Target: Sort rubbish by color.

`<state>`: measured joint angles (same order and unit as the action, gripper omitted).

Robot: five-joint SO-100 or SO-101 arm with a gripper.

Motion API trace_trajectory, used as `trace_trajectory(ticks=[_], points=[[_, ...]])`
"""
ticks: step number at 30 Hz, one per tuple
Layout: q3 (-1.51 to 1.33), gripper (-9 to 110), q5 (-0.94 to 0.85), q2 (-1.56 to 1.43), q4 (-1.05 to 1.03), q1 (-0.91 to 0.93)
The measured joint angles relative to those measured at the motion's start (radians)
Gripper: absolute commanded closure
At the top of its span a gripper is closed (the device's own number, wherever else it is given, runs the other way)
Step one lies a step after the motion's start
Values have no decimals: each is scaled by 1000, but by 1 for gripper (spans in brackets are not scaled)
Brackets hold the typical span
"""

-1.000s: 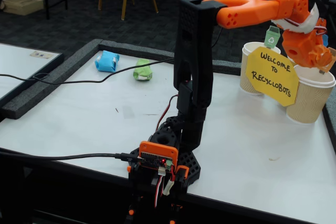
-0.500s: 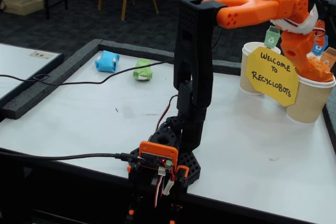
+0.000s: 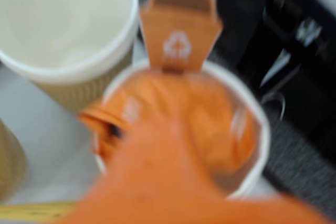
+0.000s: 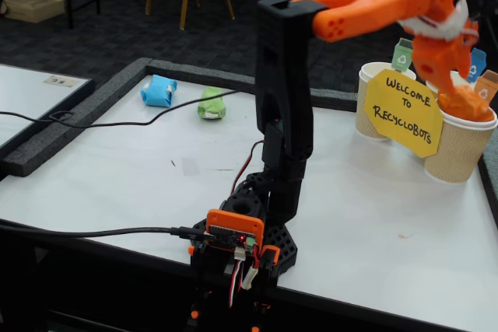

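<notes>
My orange gripper (image 4: 465, 103) hangs over the rightmost paper cup (image 4: 459, 153), its tip at the rim. The wrist view is blurred. It shows that cup (image 3: 262, 129) from above with an orange wad (image 3: 215, 114) lying inside, beyond my gripper (image 3: 136, 127). The jaws look parted and nothing shows between them. A light blue wad (image 4: 159, 90) and a light green wad (image 4: 211, 103) lie on the white table at the far left, well away from the arm.
A yellow sign (image 4: 403, 112) hangs in front of the cups. An empty cup (image 3: 63, 19) stands beside the orange-tagged one; small tags, green (image 4: 403, 54), blue (image 4: 476, 64) and orange (image 3: 179, 24), rise behind them. A black cable (image 4: 117, 120) crosses the table.
The gripper stayed at about the same height by the right cup's rim. The arm has since shifted a little. The blue and green wads have not moved.
</notes>
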<state>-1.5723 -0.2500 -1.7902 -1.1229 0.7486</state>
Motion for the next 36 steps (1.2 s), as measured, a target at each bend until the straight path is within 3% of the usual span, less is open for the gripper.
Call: trace_trajectory(ticks=[10,25,36], points=[[-23,101,0,-350,-164,-109],[-443,101,-49,-788,-374,-827],[-566,101,-49,-951,-422,-1149]])
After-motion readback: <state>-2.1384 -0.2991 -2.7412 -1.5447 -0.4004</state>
